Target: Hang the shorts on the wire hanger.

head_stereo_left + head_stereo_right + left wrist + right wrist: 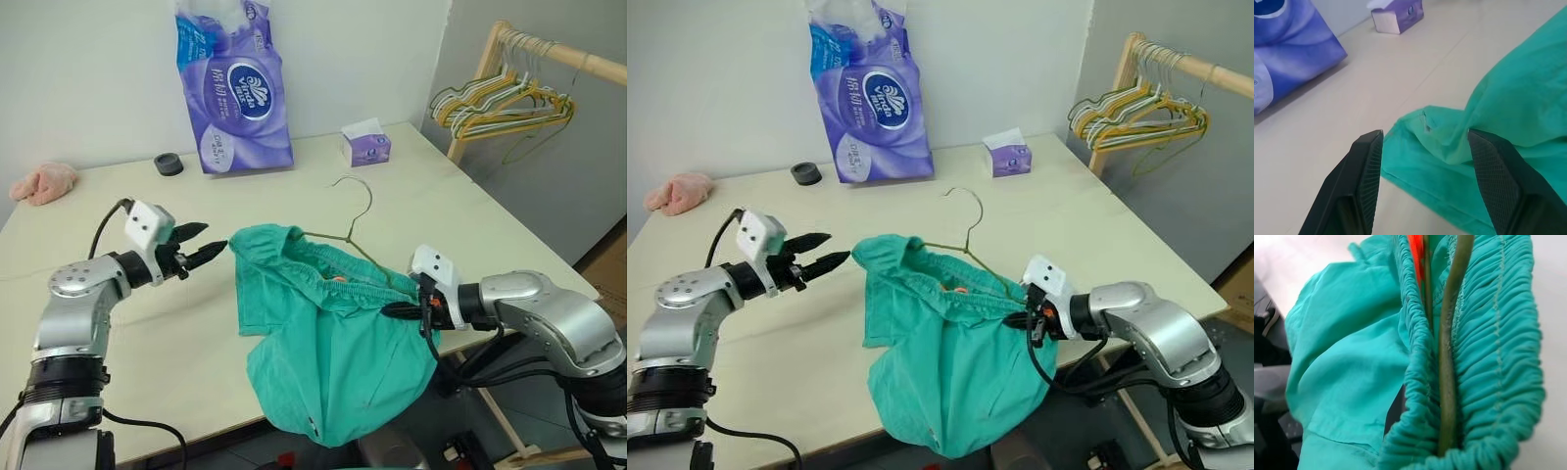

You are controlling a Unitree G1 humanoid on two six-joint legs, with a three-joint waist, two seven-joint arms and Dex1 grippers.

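The shorts (323, 343) hang half off the counter (470, 196), waistband threaded over the wire hanger (355, 230); right tool (416, 311) clamps both; left tool (201, 253) gapes beside; straightening remains.

Bare table (147, 323) under left claw (208, 245), shorts (333, 352) just beside.
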